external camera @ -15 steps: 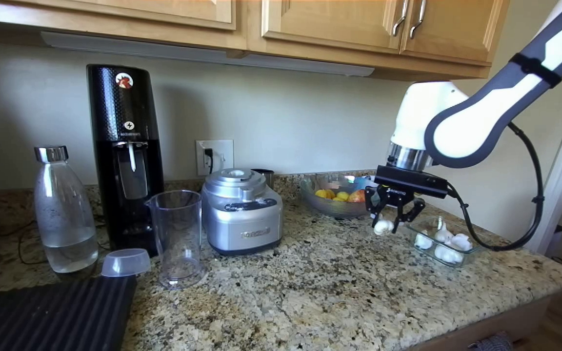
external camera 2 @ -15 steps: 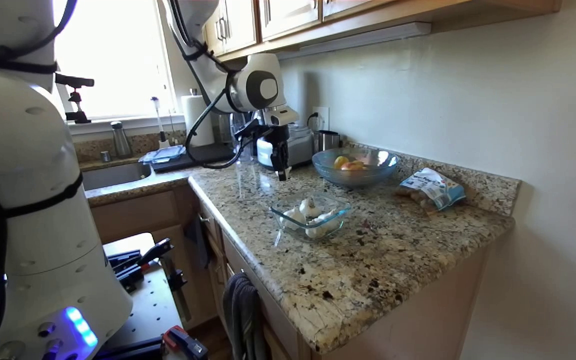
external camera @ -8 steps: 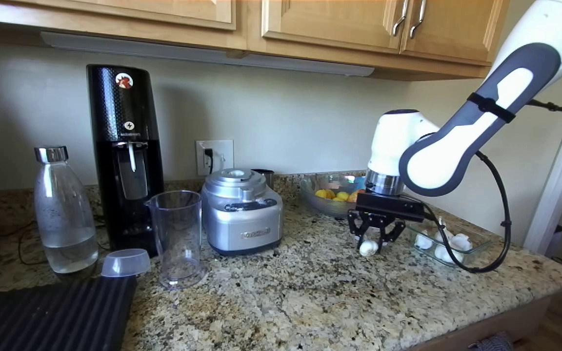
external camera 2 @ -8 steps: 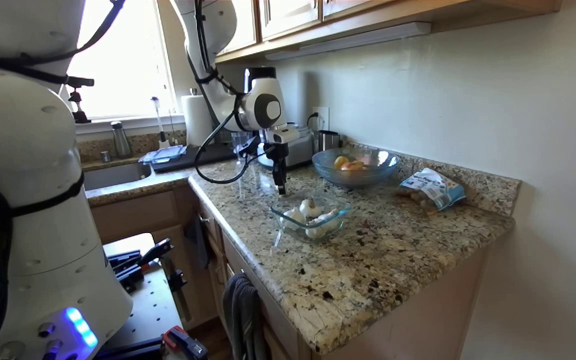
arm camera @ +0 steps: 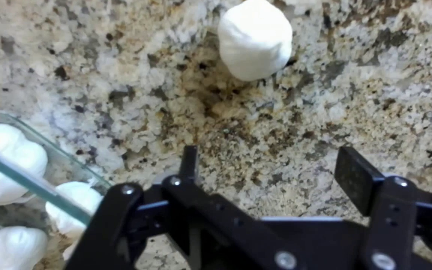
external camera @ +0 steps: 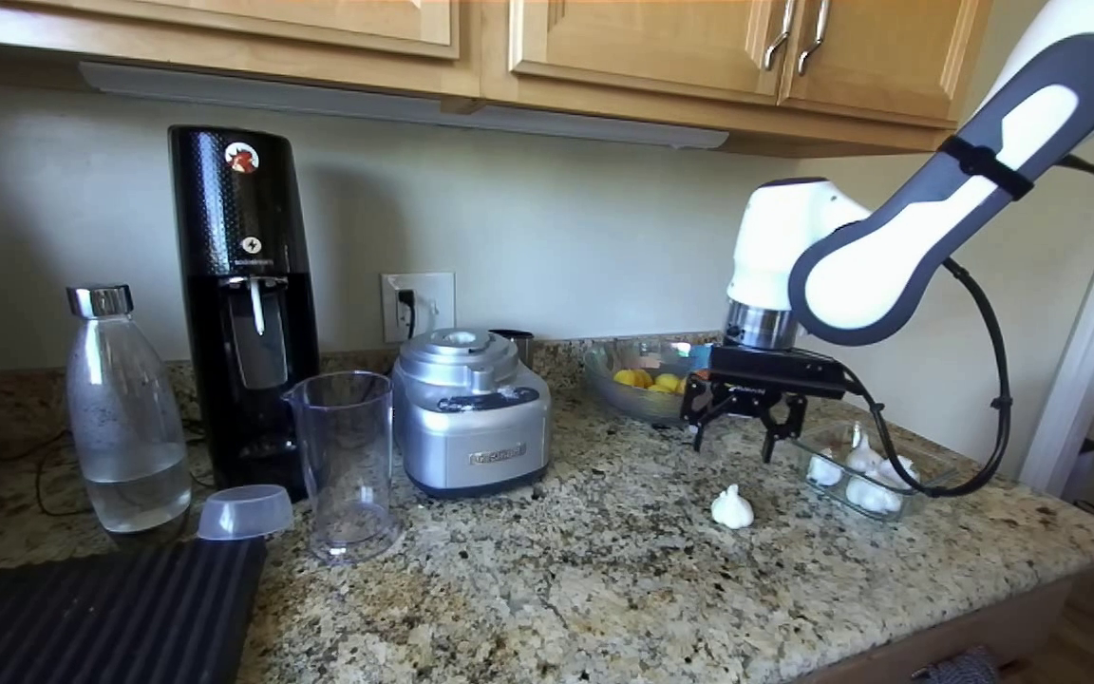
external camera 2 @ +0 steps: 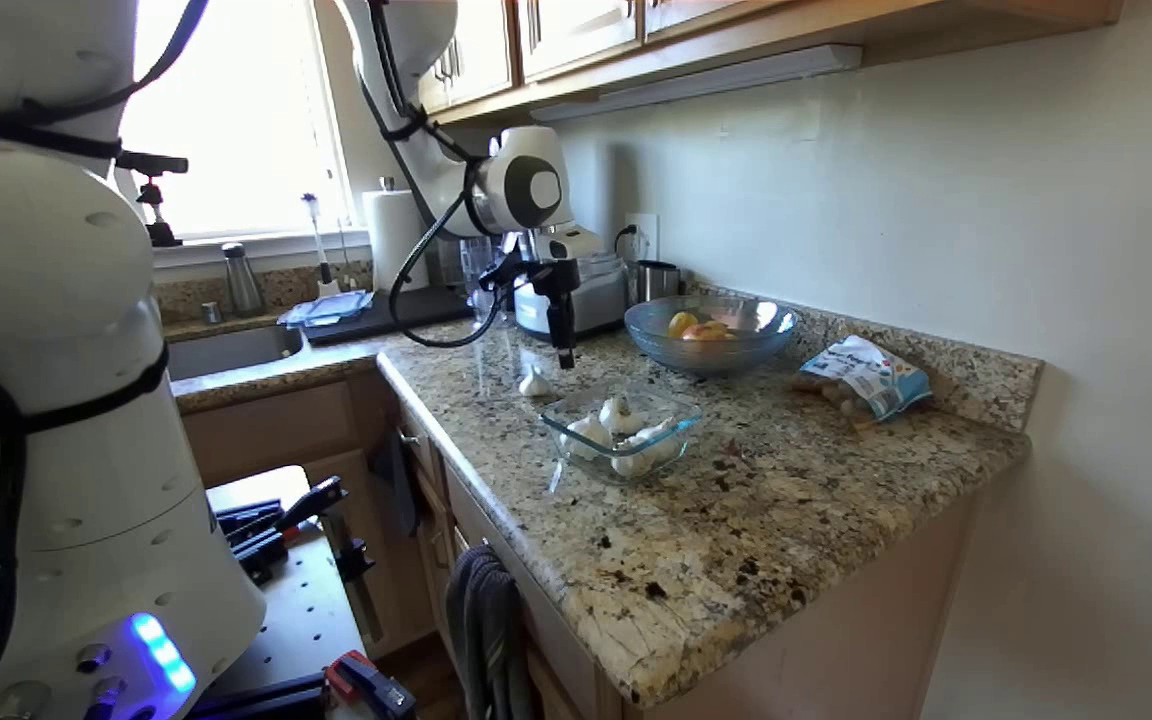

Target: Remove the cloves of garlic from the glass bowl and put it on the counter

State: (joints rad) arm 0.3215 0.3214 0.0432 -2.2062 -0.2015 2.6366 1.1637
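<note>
Near glass bowl (arm camera: 36,187) and lone garlic bulb (external camera: 731,509) on counter (external camera: 585,608), hovered with fingers (arm camera: 356,180) wide apart, holding nothing.

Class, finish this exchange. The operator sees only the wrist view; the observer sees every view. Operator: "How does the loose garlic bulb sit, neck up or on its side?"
Observer: In both exterior views, the loose garlic bulb sits neck up.
Operator: Am I touching the granite countertop?
Observer: No, in an exterior view the end effector hangs above it.
Operator: Any other food around?
Observer: Yes, in both exterior views fruit sits in a round glass bowl.
</note>
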